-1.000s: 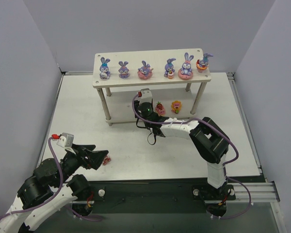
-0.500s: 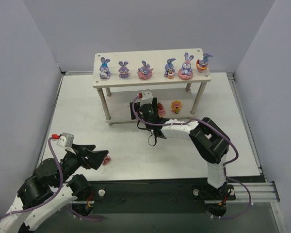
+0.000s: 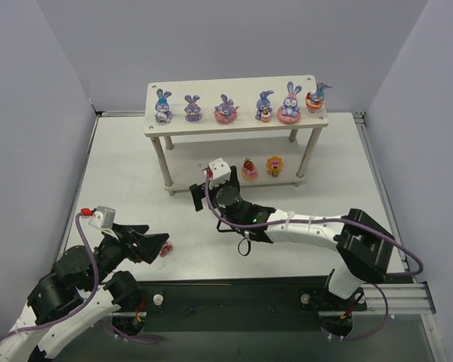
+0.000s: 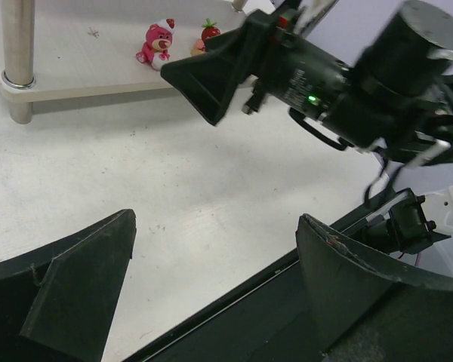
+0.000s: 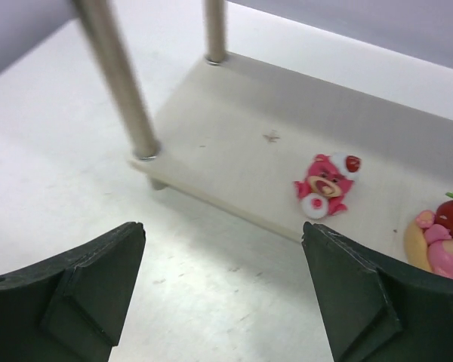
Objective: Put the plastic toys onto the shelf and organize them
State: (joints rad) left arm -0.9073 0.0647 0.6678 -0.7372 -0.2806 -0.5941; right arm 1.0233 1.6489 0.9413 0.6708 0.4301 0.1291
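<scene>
The top camera sits high above and behind the arm bases [image 3: 332,290] and looks down on the whole counter [image 3: 128,181], with the shelf [image 3: 241,89] at the far side. The left wrist camera is raised well above the counter; it faces across, past its own fingers [image 4: 75,302], to the right gripper [image 4: 208,83] and the lower board [image 4: 75,60]. The right wrist camera looks down closely on this board. Both wrist views share the pink bear toy [image 5: 326,185] there.

White arms [image 3: 309,224], black joints [image 3: 230,200], purple cables [image 3: 97,273]; black wedge-fingered left tool [image 4: 215,217], right tool [image 5: 223,226].
</scene>
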